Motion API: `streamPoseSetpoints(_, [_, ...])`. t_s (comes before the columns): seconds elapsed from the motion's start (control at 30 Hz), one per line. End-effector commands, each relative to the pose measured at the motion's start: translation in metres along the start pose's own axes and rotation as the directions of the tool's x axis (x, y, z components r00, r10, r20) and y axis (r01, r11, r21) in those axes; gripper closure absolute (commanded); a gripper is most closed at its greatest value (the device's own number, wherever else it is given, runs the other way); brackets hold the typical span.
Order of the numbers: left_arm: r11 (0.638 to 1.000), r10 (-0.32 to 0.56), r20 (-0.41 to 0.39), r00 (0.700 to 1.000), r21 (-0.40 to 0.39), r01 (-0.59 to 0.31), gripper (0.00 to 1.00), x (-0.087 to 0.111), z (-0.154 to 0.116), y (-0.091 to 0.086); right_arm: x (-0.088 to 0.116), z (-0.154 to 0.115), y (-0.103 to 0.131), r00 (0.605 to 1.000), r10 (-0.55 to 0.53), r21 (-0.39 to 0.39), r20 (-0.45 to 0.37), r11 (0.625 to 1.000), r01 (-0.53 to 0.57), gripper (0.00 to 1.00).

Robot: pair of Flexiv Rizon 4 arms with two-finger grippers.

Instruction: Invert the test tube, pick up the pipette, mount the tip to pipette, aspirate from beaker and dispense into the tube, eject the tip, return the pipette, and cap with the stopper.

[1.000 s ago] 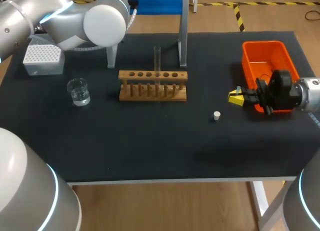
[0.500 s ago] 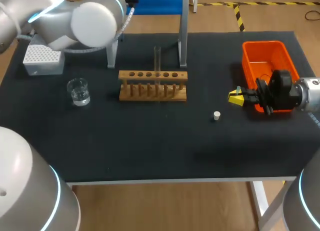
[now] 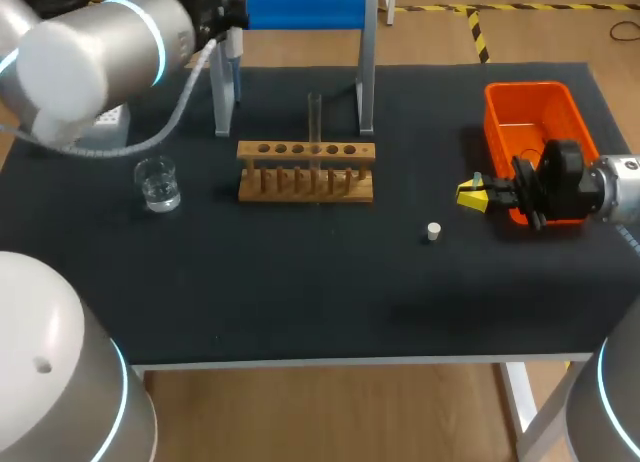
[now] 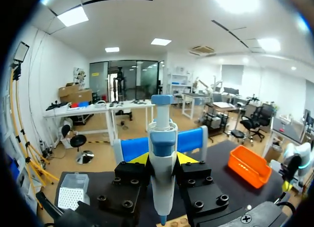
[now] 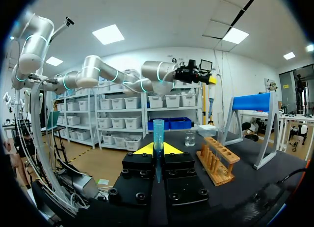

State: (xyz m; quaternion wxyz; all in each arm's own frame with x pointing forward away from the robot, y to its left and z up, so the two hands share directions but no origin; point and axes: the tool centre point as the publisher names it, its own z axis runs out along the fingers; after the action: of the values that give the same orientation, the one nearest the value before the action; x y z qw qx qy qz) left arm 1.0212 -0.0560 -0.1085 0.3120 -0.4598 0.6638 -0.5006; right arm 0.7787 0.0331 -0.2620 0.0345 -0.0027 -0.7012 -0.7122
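Note:
My left gripper (image 3: 222, 12) (image 4: 163, 160) is shut on the white and blue pipette (image 3: 232, 44) (image 4: 163, 178), held upright beside the left post of the blue stand (image 3: 300, 7) at the table's back. My right gripper (image 3: 468, 195) (image 5: 157, 149) hovers left of the orange bin (image 3: 535, 122), its fingers closed on a thin blue pipette tip (image 5: 158, 132) that stands upright between them. A clear tube (image 3: 314, 117) stands in the wooden rack (image 3: 306, 170) (image 5: 218, 160). The beaker (image 3: 157, 182) (image 5: 190, 137) holds water. A small white stopper (image 3: 433, 231) lies in front of my right gripper's side.
The white tip box (image 4: 72, 197) sits at the back left corner, mostly hidden by my left arm in the head view. The black cloth runs open between rack, stopper and front edge.
My left arm has swung up and leftward, and its gripper with the pipette now shows by the stand's left post. The right arm has stayed put.

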Motion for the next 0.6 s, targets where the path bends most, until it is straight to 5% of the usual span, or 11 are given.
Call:
streamPoseSetpoints(0.03, [1.000,0.010,-0.073,0.997,-0.019,-0.011,1.00,0.005,-0.071,0.006,0.001,-0.001,0.000,1.000,-0.001,0.000,0.000,1.000,0.001,1.00])
streamPoseSetpoints(0.6, [0.999,0.021,-0.087,0.996,-0.039,-0.025,1.00,0.012,-0.084,0.009,0.001,-0.001,0.000,1.000,-0.001,0.000,0.000,1.000,0.001,1.00])
